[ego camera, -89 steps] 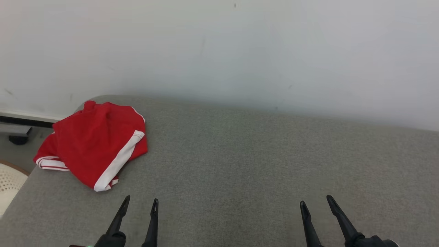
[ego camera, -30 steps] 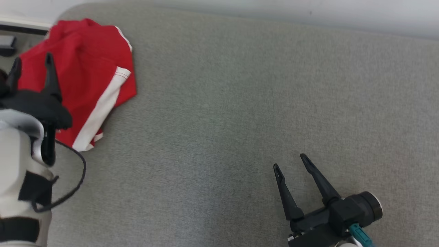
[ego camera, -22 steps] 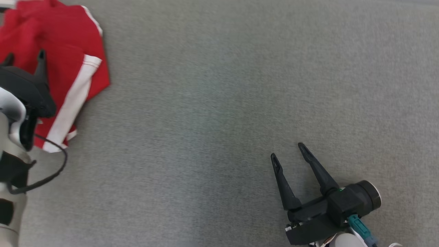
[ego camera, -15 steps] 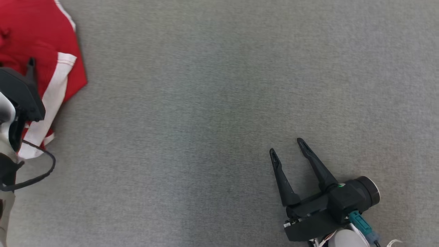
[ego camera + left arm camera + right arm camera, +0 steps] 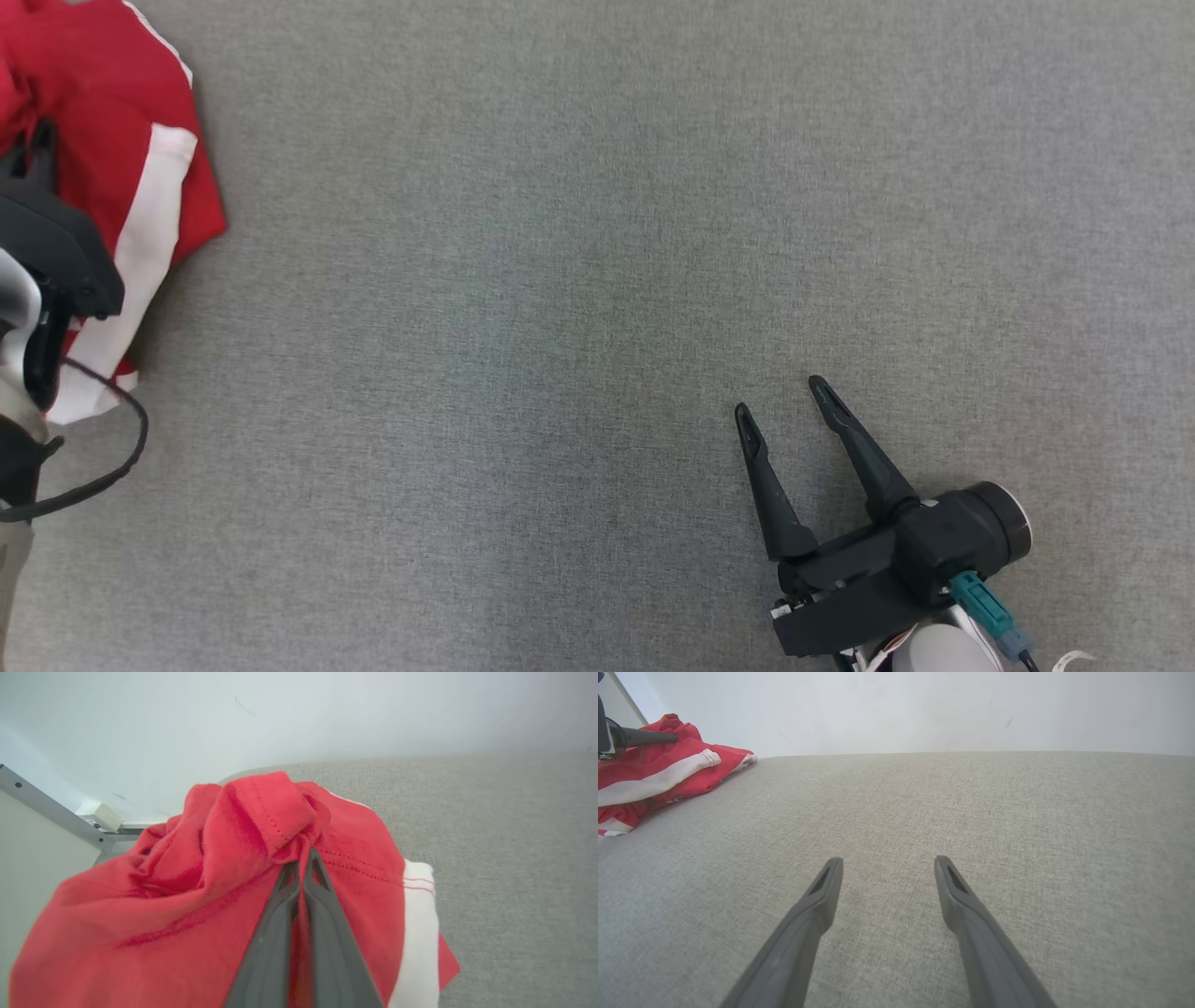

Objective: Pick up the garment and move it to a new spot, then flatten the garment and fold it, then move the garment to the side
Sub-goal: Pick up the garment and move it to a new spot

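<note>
The garment (image 5: 121,112) is red with a broad white stripe and lies crumpled at the far left of the grey upholstered surface (image 5: 560,280). My left gripper (image 5: 302,859) is shut on a raised fold of the garment (image 5: 187,896) near its top hem, with red cloth pinched between the fingers. Its dark body and wrist show at the left edge of the head view, over the garment. My right gripper (image 5: 781,399) stands open low over the bare surface at the lower right, far from the garment. In the right wrist view the right gripper (image 5: 888,861) is open, and the garment (image 5: 654,772) lies at the far left.
A white wall (image 5: 901,709) rises behind the surface. A metal rail (image 5: 46,807) runs past the surface's rounded far left corner. A black cable (image 5: 112,457) loops off my left wrist. Grey fabric stretches wide between the two grippers.
My left gripper's fingers have closed on the garment's fold, bunching the cloth up. The head camera has tipped down, shifting the whole picture. The right gripper has moved lower and sideways, still open.
</note>
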{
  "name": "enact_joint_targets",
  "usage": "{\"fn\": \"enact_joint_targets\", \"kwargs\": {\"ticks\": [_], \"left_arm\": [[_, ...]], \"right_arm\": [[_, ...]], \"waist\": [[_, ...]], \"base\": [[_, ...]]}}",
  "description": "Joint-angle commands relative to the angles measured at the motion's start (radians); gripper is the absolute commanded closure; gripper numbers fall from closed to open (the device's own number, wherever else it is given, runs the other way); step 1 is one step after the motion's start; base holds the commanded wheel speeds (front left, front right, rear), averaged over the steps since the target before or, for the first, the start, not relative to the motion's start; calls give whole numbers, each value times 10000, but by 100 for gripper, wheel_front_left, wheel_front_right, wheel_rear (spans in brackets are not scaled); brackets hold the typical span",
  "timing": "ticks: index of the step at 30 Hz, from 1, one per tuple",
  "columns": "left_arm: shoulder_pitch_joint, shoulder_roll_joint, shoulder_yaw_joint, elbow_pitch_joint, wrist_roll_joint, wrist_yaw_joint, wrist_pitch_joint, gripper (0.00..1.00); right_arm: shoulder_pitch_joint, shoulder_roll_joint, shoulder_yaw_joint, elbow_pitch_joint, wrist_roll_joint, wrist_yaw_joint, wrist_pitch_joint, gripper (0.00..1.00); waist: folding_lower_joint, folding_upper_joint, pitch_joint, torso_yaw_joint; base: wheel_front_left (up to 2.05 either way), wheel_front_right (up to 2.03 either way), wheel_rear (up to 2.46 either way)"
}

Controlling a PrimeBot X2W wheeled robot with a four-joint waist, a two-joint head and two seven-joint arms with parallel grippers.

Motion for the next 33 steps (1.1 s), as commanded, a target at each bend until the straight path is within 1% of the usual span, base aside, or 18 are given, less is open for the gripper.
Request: {"fn": "enact_joint_targets", "kwargs": {"ticks": [1,3,6,7,8,10,14,16,22,27,33], "left_arm": [[-86,-14,-47,-114,-172,13,-257,100],[-57,-68,-209,-315,-229,13,-650,100],[-48,4,-479,-628,-125,14,-1318,100],[-48,4,-479,-628,-125,14,-1318,100],[42,-74,-537,-883,-209,14,-1598,100],[155,-146,-500,-1201,-381,14,-1755,100],[373,-109,-431,-1974,-421,17,-1898,100],[422,-106,-354,-2212,-451,34,-1909,100],[992,-143,-284,-3623,-494,152,-1886,100],[1582,-78,-377,-4804,-601,396,-1405,100],[2365,-105,-588,-6366,-741,826,-551,100]], "right_arm": [[67,-12,9,23,71,-21,-3,0],[133,-12,-43,44,200,-21,-3,0],[242,-12,-72,83,404,-21,-4,0],[242,-12,-72,83,404,-21,-4,0],[367,-9,-46,93,575,-21,-4,0],[476,-12,-60,107,800,-21,-3,0],[714,-6,-52,147,1142,-21,-3,0],[796,-10,-59,145,1177,-21,-3,0],[1181,-9,-102,121,1466,-21,-6,0],[1520,-7,-96,62,1772,-21,-3,0],[1872,-10,-223,-4,1790,-21,-4,0]], "waist": [[0,-2,-210,73],[0,-2,-438,105],[0,-2,-843,100],[0,-2,-843,100],[0,-2,-1182,56],[0,-2,-1522,-25],[0,-2,-2229,-316],[0,-2,-2394,-414],[0,-2,-3238,-1185],[0,-2,-3793,-2016],[0,-2,-4094,-3028]], "base": [[0,0,0],[0,0,0],[0,0,0],[0,0,0],[0,0,0],[0,0,0],[0,0,0],[0,0,0],[0,0,0],[0,0,0],[0,0,0]]}}
